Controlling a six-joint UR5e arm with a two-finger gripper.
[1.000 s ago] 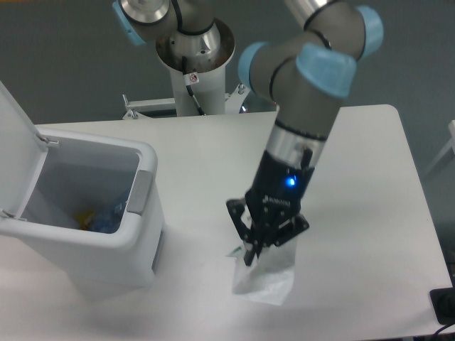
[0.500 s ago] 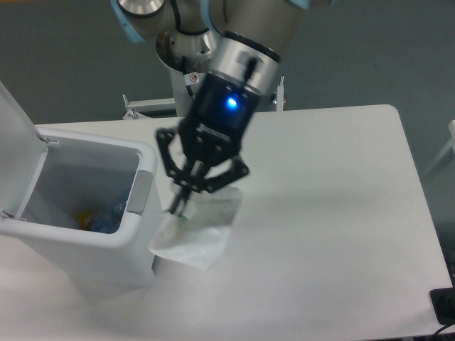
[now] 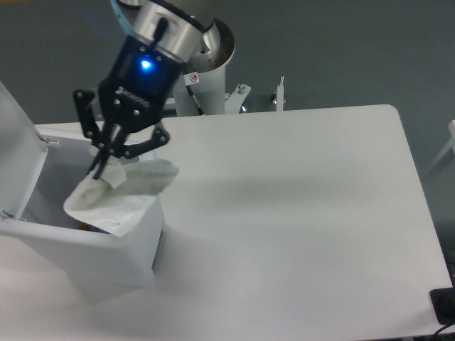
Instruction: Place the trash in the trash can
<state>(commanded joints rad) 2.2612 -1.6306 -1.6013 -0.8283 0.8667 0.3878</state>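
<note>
A: What has moved since the earlier frames?

B: The gripper [image 3: 102, 168] and the plastic bag [image 3: 114, 195] it carries. A second ago both were well above the table [image 3: 306, 213], right of centre, with the bag's lower edge clear of the surface. Half a second ago they were beside the trash can's right wall. Now they are up at the left, over the can's opening.

A: Starting nearest the camera, what is shown?

B: The trash can [image 3: 85, 249] stands at the table's front left. Its position matches the earlier frames, and its lid [image 3: 15, 149] is still raised at the left.

A: And above it?

B: The bag hangs partly inside the opening and partly draped across the can's right rim, hiding the grey panel that was visible earlier. Little of the can's interior shows, so the bottle cannot be made out.

A: What is the state of the tool?

B: The fingers are clenched on the bag's upper edge, with the bag dangling below them. It has not been released.

A: Farther back?

B: The arm's wrist, with its lit blue indicator [image 3: 146, 65], slopes up toward the robot's pedestal [image 3: 206, 85] at the table's rear edge.
</note>
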